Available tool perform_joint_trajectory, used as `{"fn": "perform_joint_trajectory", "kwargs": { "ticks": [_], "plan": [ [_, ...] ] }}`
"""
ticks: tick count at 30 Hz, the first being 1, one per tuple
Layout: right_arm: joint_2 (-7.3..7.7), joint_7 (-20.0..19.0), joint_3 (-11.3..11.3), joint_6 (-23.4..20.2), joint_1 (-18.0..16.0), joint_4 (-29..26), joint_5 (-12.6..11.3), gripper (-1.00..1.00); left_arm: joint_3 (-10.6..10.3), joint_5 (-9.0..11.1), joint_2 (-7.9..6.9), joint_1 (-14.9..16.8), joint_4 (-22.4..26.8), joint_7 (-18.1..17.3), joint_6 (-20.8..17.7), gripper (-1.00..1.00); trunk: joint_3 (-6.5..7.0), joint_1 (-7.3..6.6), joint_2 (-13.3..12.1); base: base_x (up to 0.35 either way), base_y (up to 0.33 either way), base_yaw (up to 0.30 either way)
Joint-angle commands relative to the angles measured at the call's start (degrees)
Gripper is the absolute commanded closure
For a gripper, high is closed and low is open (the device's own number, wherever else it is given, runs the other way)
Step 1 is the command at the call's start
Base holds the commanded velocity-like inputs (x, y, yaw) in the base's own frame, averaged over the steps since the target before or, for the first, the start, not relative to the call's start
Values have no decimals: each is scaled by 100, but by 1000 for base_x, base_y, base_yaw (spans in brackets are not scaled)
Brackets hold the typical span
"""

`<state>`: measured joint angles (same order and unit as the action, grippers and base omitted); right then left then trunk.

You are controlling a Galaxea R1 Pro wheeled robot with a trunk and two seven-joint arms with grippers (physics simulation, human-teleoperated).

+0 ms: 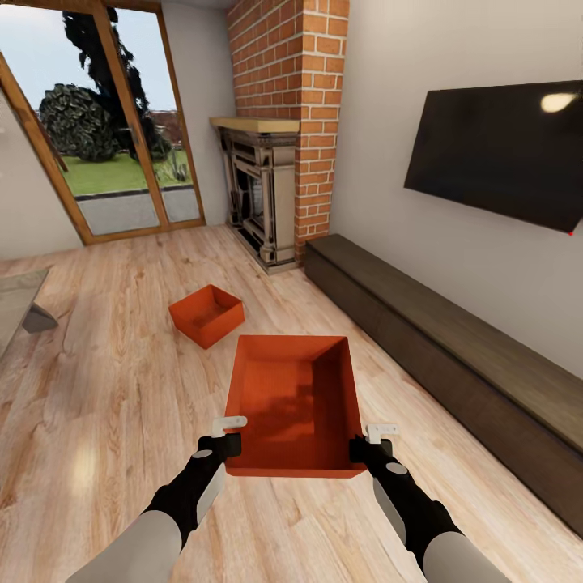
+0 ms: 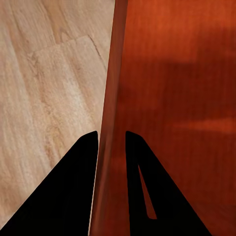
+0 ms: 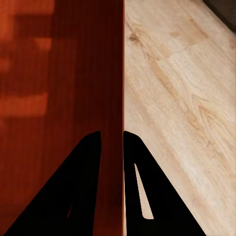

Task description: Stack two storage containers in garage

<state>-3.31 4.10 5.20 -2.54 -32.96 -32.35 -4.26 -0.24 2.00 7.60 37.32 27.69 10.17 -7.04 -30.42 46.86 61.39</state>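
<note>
Left pincer (image 1: 229, 435) and right pincer (image 1: 372, 440) each clamp the near storage container's (image 1: 293, 401) side walls.

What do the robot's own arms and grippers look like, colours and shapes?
In the head view both arms have pale grey rounded upper sections, then black forearm and wrist casings with light grey side panels. Near the left gripper and the right gripper sit small white bracket-like pieces. In the wrist views the fingers are flat, black and tapering, some with a narrow slot.
</note>
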Motion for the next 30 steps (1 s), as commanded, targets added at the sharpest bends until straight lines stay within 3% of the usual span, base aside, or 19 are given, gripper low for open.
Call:
{"fn": "perform_joint_trajectory", "kwargs": {
  "ticks": [1,30],
  "plan": [
    [6,97,-10,-27,0,-17,4,100,121,-50,1,4,18,512,-43,100,4,0,3,0,0,0],
    [6,91,-10,-27,-1,-17,4,100,113,-49,4,4,10,518,-43,100,266,0,3,0,0,0]
  ]
}}
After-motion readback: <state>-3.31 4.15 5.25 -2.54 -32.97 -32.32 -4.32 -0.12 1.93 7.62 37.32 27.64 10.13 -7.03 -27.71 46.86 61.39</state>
